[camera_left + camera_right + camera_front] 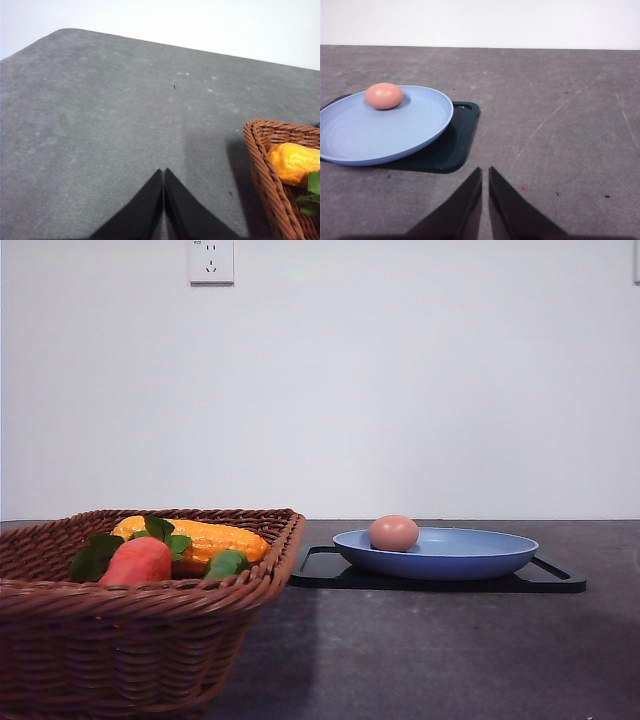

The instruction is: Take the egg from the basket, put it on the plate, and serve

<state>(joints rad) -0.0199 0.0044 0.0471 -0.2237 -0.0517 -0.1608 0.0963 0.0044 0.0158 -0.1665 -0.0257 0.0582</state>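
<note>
both tools, left (163, 172) and right (485, 171), hang clenched and empty over the desk (560, 115); the egg (394, 533), likely light, smooth, fragile, rests on the plate (470, 558), best cradled gently across its middle.

Left of basket: bare grey table (100, 125), open all the way to its rounded far corner.
Basket (150, 640): flared wicker wall rising on the left of the front view; interior crowded by corn (205, 538), carrot (138, 560) and green leaves.
Basket to tray: rim nearly touching black tray (320, 570); no clear lane between them.
Plate (470, 558): sitting on tray, egg (394, 532) near its left rim; rest of the dish bare.
Right of tray: scuffed tabletop, unobstructed.
Front of tray: open table strip.
Above everything: plain wall behind with one socket (211, 260), overhead room free.
Left gripper (163, 172): tips pressed together over bare table.
Right gripper (485, 171): tips nearly together, near the tray corner.
</note>
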